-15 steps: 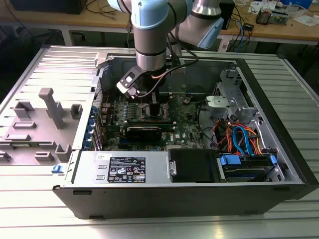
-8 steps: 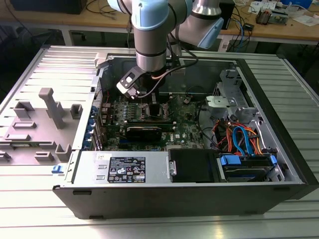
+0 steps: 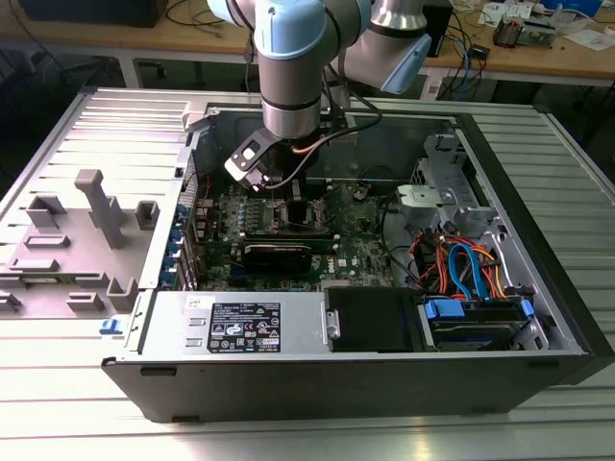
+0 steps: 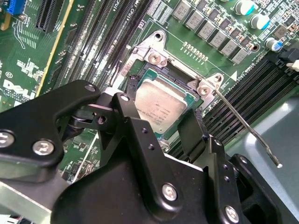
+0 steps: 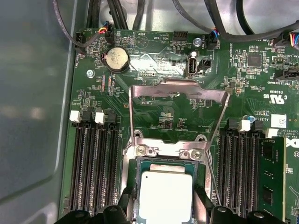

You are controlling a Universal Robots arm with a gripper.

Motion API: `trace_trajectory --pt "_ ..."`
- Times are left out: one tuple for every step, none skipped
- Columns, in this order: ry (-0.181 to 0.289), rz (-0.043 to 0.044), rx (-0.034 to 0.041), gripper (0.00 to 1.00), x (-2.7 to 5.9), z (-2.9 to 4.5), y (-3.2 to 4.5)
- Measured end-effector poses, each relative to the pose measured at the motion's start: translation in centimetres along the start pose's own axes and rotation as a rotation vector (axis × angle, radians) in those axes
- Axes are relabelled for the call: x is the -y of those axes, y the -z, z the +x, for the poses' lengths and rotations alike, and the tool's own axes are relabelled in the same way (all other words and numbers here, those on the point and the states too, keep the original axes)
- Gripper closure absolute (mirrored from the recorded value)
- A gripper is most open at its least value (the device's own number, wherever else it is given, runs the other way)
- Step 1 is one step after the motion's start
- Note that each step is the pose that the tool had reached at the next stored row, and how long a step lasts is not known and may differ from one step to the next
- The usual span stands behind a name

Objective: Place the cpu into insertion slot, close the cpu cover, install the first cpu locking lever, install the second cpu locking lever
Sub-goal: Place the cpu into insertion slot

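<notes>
First wrist view: tool straddles seated cpu with open fingers

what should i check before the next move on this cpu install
1. cpu lying inside the insertion slot: ok.
2. cpu cover raised, clear of the cpu: ok.
3. Thin locking lever unlatched, sticking out free of the socket: ok.
4. tool positioned directly over the cpu: ok.
5. Whether the tool grips the cpu: it does not.
</notes>
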State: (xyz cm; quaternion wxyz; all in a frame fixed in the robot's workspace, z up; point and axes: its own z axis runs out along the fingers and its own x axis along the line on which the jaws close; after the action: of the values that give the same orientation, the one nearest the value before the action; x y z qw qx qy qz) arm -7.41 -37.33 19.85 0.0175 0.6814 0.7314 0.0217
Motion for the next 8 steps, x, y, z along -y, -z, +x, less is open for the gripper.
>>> trace_trajectory --pt "0.000 0.0001 0.0004 0.38 0.00 0.00 0.00" --pt "0.000 0.0000 0.0006 0.38 0.00 0.00 0.00" --pt "0.000 0.0000 0.0007 0.38 -0.01 0.00 0.01" --pt "-0.001 0.0000 0.0006 0.38 -0.01 0.01 0.04" --pt "-0.001 0.0000 0.0007 0.38 -0.01 0.00 0.07" --pt "-0.001 0.0000 0.0008 0.38 -0.01 0.00 0.10" --pt "-0.001 0.0000 0.0010 0.38 -0.01 0.00 0.14" --pt "-0.001 0.0000 0.0014 0.38 -0.02 0.00 0.18"
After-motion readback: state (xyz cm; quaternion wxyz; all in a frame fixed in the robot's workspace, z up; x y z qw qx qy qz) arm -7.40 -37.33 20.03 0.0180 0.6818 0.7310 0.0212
